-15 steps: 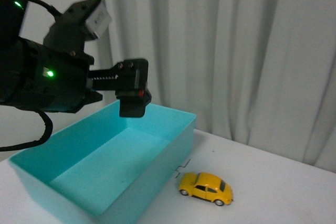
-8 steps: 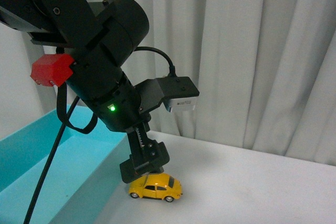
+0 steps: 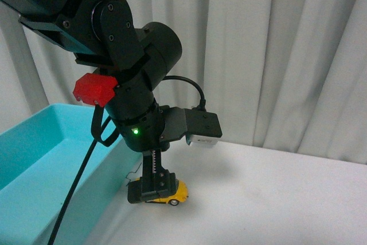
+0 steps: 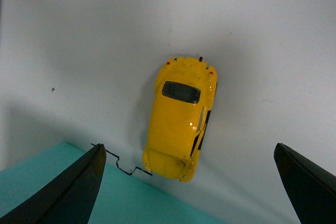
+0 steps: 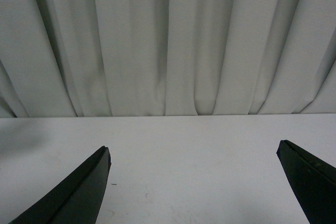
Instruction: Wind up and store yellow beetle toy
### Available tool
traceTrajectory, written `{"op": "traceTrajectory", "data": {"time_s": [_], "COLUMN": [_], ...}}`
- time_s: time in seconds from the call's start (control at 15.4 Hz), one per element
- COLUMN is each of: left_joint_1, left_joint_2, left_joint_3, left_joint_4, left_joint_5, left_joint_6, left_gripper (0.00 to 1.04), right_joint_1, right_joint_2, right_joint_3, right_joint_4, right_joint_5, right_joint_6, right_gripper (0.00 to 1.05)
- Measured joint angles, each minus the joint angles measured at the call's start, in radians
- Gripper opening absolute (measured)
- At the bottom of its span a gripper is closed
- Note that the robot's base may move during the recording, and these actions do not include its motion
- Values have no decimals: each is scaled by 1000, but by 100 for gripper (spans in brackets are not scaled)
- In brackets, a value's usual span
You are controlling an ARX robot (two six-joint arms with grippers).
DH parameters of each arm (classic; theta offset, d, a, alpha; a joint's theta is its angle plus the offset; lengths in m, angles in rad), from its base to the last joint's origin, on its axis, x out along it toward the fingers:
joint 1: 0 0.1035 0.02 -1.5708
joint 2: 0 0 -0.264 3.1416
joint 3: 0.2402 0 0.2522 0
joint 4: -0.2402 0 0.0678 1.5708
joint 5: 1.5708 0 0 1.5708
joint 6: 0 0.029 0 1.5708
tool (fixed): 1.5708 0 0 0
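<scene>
Pale curtains (image 3: 275,55) hang behind the white counter (image 3: 275,199). A teal bin (image 3: 40,147) fills the counter's left side. The left arm (image 3: 132,84) reaches down beside it, hiding most of the yellow beetle toy (image 4: 181,119) in the front view. The left tool (image 4: 188,148) is spread wide astride the toy, not touching it. The right tool (image 5: 192,145) gapes wide, holding nothing. The toy sits just beside the bin's wall, near a small black mark (image 4: 121,163).

Soft, even overhead light, slightly dim w/ cool cast; left arm (image 3: 137,84) throws faint shadow on table (image 3: 287,199). Tiny glare spot on yellow beetle toy (image 4: 178,114) roof; wrist pics sharp.
</scene>
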Motion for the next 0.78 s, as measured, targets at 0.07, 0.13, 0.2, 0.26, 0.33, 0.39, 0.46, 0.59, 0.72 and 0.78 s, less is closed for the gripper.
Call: {"op": "traceTrajectory", "data": {"time_s": [0.07,0.13,0.2,0.26,0.33,0.39,0.46,0.59,0.72,0.78], "left_joint_1": [0,0,2,6,11,12,16,16,10,6], "left_joint_2": [10,34,56,80,101,117,135,160,180,188], "left_joint_3": [9,25,32,37,37,38,45,67,80,81], "left_joint_4": [5,11,17,11,11,14,19,30,37,32], "left_joint_5": [-7,-18,-33,-39,-43,-58,-64,-71,-79,-79], "left_joint_6": [7,27,45,59,73,86,101,108,111,110], "left_gripper": [98,98,98,98,98,98,98,98,93,82], "right_joint_1": [0,0,0,0,0,0,0,0,0,0], "right_joint_2": [0,0,0,0,0,0,0,0,0,0], "right_joint_3": [0,0,0,0,0,0,0,0,0,0], "right_joint_4": [0,0,0,0,0,0,0,0,0,0], "right_joint_5": [0,0,0,0,0,0,0,0,0,0], "right_joint_6": [0,0,0,0,0,0,0,0,0,0], "right_gripper": [98,98,98,98,98,98,98,98,98,98]}}
